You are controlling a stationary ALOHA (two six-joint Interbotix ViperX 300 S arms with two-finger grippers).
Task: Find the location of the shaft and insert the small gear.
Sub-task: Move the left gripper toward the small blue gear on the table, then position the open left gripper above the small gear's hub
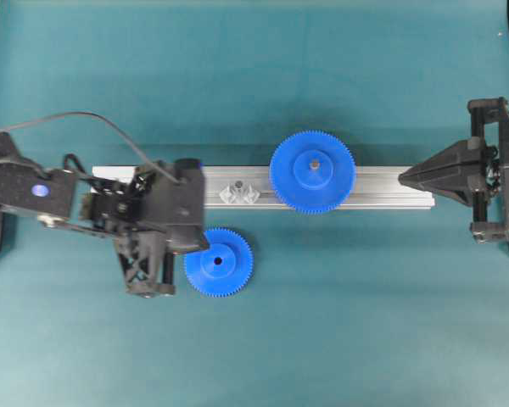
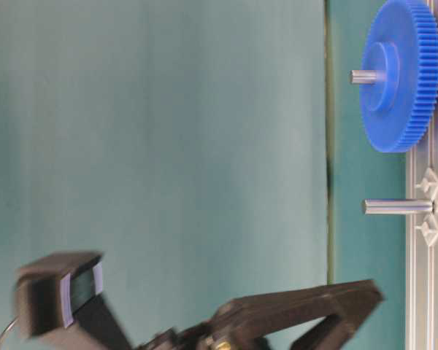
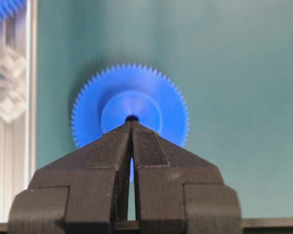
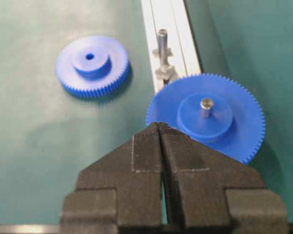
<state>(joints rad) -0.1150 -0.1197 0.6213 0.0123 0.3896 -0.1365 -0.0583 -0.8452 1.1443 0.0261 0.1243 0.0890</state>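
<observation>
The toothed blue plastic small gear [image 1: 219, 262] lay flat on the teal counter [image 1: 339, 322] beside the ribbed aluminium rail [image 1: 382, 188]. Only the table-level view showed the shaft [image 2: 398, 206] as a slim pin. Both the left tool [image 3: 132, 127] and the right tool [image 4: 159, 127] were pinched together, empty.

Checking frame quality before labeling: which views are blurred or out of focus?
Overhead view: sharp. Table-level view: left arm smeared at the bottom, big gear crisp. Left wrist view: small gear soft, rail badly defocused. Right wrist view: fingers clear, pin slightly soft.
</observation>
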